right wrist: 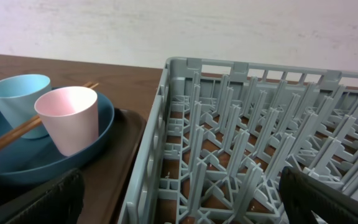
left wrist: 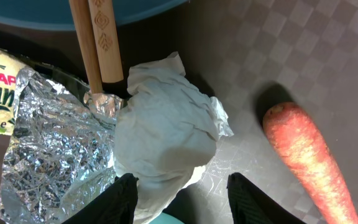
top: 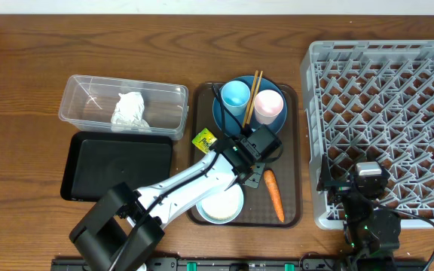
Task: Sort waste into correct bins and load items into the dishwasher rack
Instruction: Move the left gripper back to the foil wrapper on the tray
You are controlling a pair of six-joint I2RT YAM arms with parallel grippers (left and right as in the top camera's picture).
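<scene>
A crumpled white napkin (left wrist: pixel 166 124) lies on the brown tray (top: pixel 292 135) between a torn-open foil snack packet (left wrist: pixel 55 149) and the orange carrot (left wrist: pixel 306 155). My left gripper (left wrist: pixel 185 199) straddles the napkin's near edge with its jaws apart: the left finger touches the paper, the right finger stands clear of it. From above, this gripper (top: pixel 249 162) hides that napkin. The wooden chopsticks (top: pixel 253 94) rest on the dark-blue plate (top: pixel 224 119) with the light-blue cup (top: pixel 235 95) and pink cup (top: pixel 268 105). My right gripper (right wrist: pixel 185 205) hangs wide open over the grey rack's (top: pixel 386 113) near-left corner.
Another white napkin (top: pixel 130 111) sits in the clear tub (top: pixel 89 90); the black tray (top: pixel 117 165) lies in front of it. The light-blue bowl (top: pixel 222 205) stands at the brown tray's front, under my left arm. The carrot (top: pixel 273 194) lies to its right.
</scene>
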